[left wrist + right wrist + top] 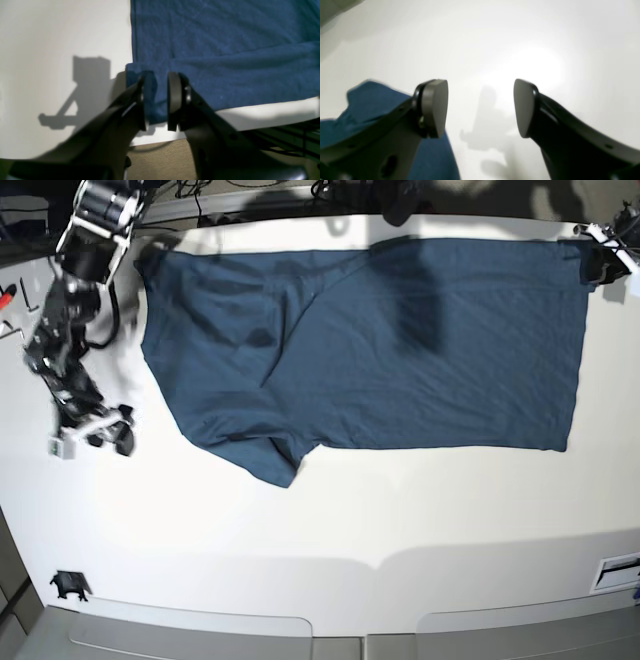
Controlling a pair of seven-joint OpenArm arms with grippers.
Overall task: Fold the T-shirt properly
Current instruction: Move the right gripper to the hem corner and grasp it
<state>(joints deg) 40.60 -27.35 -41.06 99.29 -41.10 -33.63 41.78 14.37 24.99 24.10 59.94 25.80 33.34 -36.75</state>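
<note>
Left claw (pixel 158 100) on T-shirt (pixel 225 50) corner

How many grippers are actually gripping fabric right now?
1. The left gripper pinches the T-shirt corner at the table's far edge. The right gripper is open over bare table.

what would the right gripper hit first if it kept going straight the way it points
Probably just the bare white table. The right gripper is open, with nothing between its fingers; the T-shirt lies off to one side, outside that line. Depth is hard to judge.
</note>
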